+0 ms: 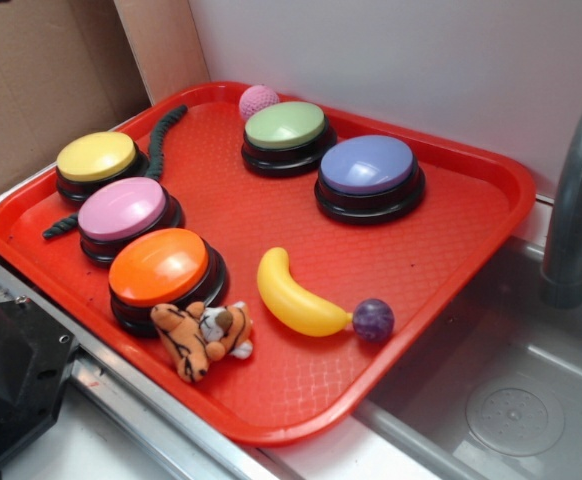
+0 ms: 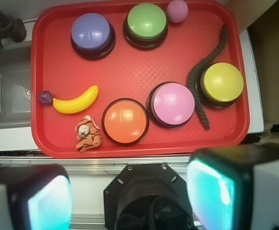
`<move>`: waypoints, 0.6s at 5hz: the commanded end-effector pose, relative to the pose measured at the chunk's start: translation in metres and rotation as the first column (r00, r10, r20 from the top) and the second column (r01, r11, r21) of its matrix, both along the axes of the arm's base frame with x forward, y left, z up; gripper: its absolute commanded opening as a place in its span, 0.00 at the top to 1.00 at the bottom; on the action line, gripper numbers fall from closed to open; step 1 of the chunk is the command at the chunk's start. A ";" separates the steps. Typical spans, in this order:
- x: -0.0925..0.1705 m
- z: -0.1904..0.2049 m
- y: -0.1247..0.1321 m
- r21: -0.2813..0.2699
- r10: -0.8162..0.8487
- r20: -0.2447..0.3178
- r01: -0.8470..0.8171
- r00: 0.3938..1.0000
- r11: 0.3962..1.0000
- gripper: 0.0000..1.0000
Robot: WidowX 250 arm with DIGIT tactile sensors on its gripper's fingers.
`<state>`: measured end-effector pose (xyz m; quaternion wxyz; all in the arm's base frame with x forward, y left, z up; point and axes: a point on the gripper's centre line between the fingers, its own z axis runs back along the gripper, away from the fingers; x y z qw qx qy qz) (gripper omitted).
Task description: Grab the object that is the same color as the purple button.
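purple ball (image 1: pixel 373 320) sits on the red tray (image 2: pixel 130 72) touching the banana's (image 1: pixel 296 295) tip, so the claw (image 2: pixel 130 196), spread wide and well short of the tray, should drop straight over the ball, clear of the banana.

Red tray (image 1: pixel 471 230) sits on counter beside sink (image 1: pixel 531 400). On it: purple button (image 1: pixel 369 167), green button (image 1: pixel 286 127), yellow button (image 1: pixel 96 158), pink button (image 1: pixel 123 210), orange button (image 1: pixel 159 268). Also banana (image 1: pixel 293 295) touching small purple ball (image 1: pixel 373 320), tiger toy (image 1: pixel 201 338), pink knitted ball (image 1: pixel 258 100), dark rope (image 1: pixel 161 135).
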<state>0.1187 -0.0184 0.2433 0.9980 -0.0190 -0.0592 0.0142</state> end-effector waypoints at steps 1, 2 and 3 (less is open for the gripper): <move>0.000 0.000 0.000 0.000 0.000 0.000 0.000 1.000 1.000 0.00; 0.014 -0.003 -0.004 0.052 -0.185 0.009 0.184 0.983 0.982 0.00; 0.028 -0.011 -0.015 0.128 -0.407 0.004 0.403 0.913 0.906 0.00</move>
